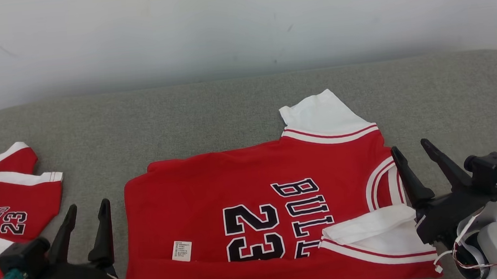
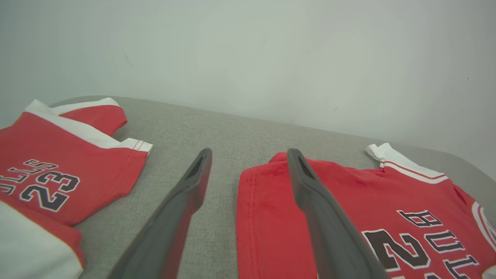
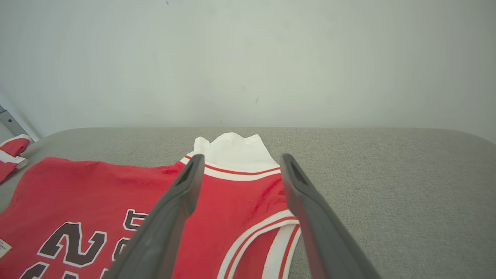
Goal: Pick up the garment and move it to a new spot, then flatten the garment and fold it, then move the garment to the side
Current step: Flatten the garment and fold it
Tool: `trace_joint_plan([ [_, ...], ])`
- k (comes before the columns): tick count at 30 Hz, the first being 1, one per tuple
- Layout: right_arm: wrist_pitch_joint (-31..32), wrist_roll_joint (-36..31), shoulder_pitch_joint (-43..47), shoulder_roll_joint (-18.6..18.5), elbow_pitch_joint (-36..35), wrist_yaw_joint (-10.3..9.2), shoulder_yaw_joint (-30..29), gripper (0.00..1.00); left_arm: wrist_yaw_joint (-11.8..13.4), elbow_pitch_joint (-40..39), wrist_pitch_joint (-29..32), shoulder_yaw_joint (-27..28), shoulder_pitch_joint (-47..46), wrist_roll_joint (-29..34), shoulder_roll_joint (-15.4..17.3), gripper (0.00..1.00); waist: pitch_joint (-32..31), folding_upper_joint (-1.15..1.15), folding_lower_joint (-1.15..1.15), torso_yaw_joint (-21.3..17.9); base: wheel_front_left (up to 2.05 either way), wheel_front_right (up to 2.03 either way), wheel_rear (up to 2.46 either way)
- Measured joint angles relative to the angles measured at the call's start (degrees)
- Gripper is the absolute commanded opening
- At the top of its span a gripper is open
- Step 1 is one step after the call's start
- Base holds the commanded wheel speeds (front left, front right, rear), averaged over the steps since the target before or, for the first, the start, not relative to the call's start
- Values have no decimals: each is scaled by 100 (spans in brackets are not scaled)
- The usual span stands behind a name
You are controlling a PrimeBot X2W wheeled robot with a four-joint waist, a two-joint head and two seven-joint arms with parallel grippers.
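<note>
You had a pale wall [image 1: 238, 23] across the top of the head view, and under it a grey fabric surface [image 1: 228, 110] that ran the full width of the frame. The red jersey [image 1: 216, 182] lay spread in the centre and lower right of that view, with its number 23 and lettering turned sideways. One white sleeve [image 1: 318, 113] pointed toward the top of the frame, and the other white sleeve [image 1: 373, 227] lay folded over the print at the lower right. A second red jersey [image 1: 6, 196] with the same number sat at the left edge, apart from the first.

Your right gripper [image 1: 409, 145] stood at the lower right with its fingers spread wide, at the jersey's striped collar end, and it gripped nothing. Your left gripper [image 1: 88, 205] stood at the lower left between the two jerseys, also spread wide and empty.

A small white label [image 1: 181, 250] showed near the jersey's lower edge.
</note>
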Motion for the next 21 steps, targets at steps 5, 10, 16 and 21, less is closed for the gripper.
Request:
trace_joint_plan([
  [5, -69, 0, -315, 2, 144, 0, 119, 100, -380, 788, 141, -70, -666, -291, -122, 100, 205, 0, 0, -68, 0, 0, 0],
  [10, -136, 10, -476, 12, 293, 0, 289, 100, -609, 1647, 332, -249, -1246, -488, -118, 100, 381, 0, 0, -160, 0, 0, 0],
  [16, -210, 65, -631, 16, 405, 0, 411, 100, -662, 2292, 375, -356, -1752, -815, -109, 100, 533, 0, 0, -295, 0, 0, 0],
  [21, -303, 114, -754, 2, 536, 0, 516, 100, -683, 2675, 474, -748, -2140, -1203, -111, 100, 694, 0, 0, -455, 0, 0, 0],
])
